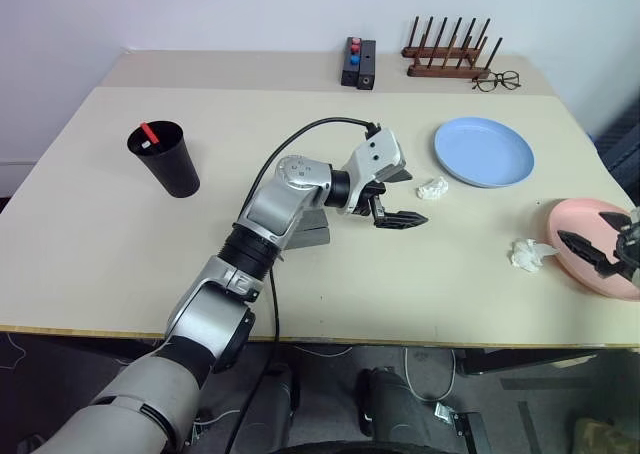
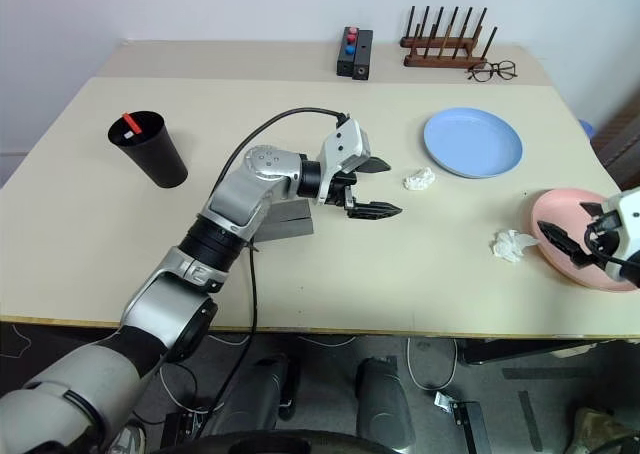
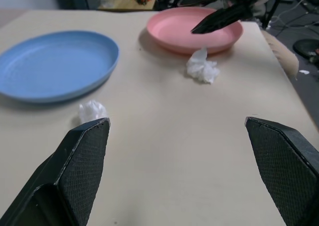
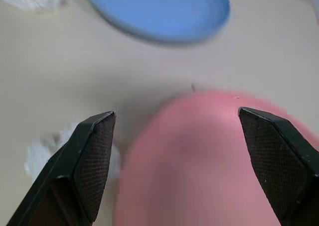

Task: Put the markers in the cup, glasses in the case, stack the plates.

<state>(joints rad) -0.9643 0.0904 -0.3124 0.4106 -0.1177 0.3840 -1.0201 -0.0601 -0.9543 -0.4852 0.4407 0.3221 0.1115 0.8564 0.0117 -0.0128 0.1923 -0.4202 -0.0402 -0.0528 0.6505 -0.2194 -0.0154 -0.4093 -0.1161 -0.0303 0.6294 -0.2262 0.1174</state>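
Reaching over a table [image 1: 120, 254] with two plates, both grippers spread and holding nothing.

The grey case [image 1: 312, 228] is mostly hidden behind the left arm, so I cannot tell if it is closed. The cup [image 1: 168, 158] stands far left with a red-ended marker [image 1: 150, 133] inside. The left gripper [image 1: 392, 196] points sideways toward the blue plate [image 1: 484, 151]. The right gripper [image 1: 592, 246], cut by the frame edge, hovers over the pink plate [image 1: 590, 219], fingers wide apart.

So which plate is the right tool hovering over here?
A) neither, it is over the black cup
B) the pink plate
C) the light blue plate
B: the open right tool hangs over the pink plate at the table's right edge; the light blue plate lies apart.
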